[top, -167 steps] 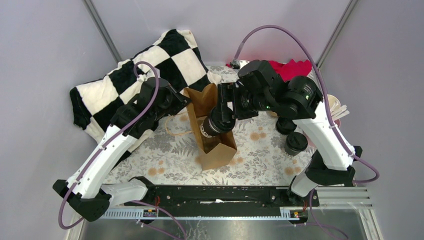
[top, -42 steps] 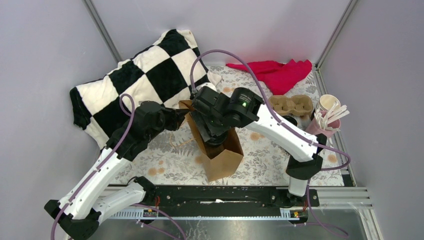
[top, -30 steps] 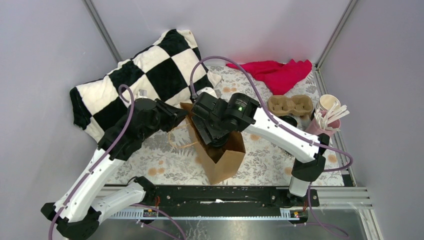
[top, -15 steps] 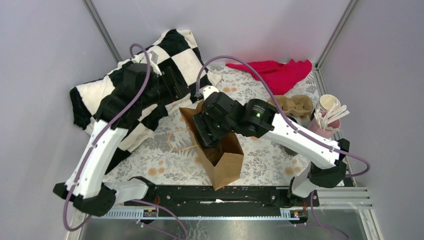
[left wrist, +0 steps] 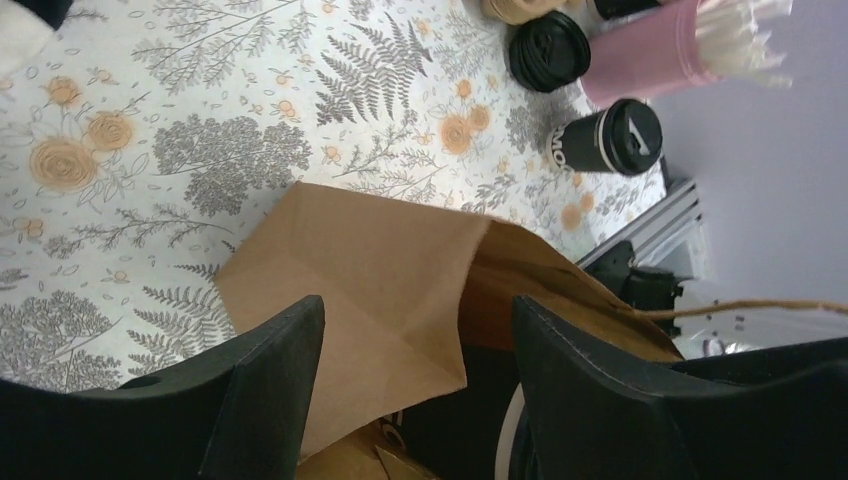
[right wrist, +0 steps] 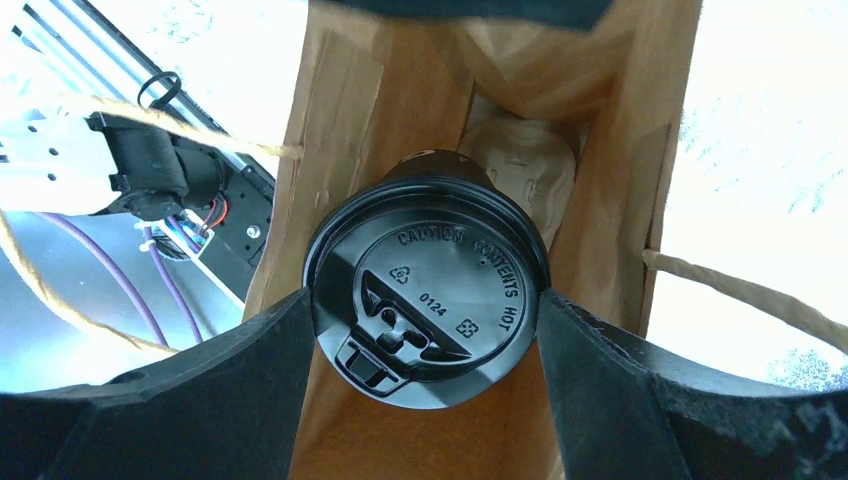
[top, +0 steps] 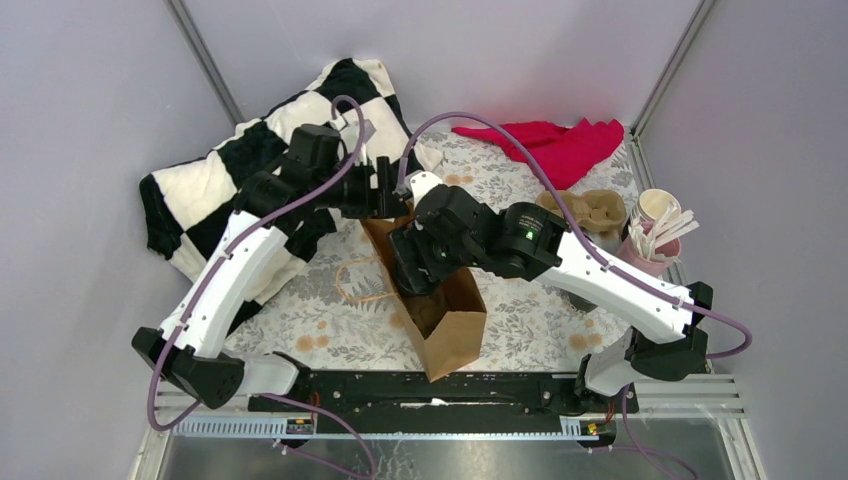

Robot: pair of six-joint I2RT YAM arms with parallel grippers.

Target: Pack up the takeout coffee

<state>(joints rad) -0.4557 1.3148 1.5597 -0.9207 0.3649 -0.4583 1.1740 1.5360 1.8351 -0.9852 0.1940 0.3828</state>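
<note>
desk [top: 320, 335], floral cover. Entries listed from near edge to far.

1. bag [top: 452, 325]: brown paper, upright, mouth open, just in from the middle of the near edge. Unsupported now, its rim freed within the last second.

2. cup [right wrist: 430, 290]: black, lidded, lid up, down inside the bag, with a molded cardboard tray visible beyond it. Seconds ago tilted at the mouth, above the rim; now well below it. Whether resting on the bag floor: cannot tell.

3. right jaws: sunk into the bag mouth, spread wide around the lid and touching it on both sides. Cup apparently held, not yet released.

4. left jaws: a second ago nearly closed on the bag's left rim. Since then opened, swung off toward the pillow and brought back over the far rim. Now wide, holding nothing, with the bag's far wall in line between them, unpinched.

5. second cup [left wrist: 605, 140] and third cup [left wrist: 548, 50]: black, lidded, unpacked. By the right edge, just beside the pink cup [left wrist: 650, 45] of stirrers [left wrist: 745, 30].

6. tray [top: 585, 207], cardboard, and white cup [top: 655, 205]: toward the right edge, farther back.

7. pillow [top: 230, 165], checkered: far-left corner. red cloth [top: 550, 145]: far-right corner.

Assessment: first cup as good as packed, with release and withdrawal outstanding. Bag no longer steadied, so liable to be dragged or tipped on the way out unless gripped again; left jaws well placed for that. Two cups to follow.
</note>
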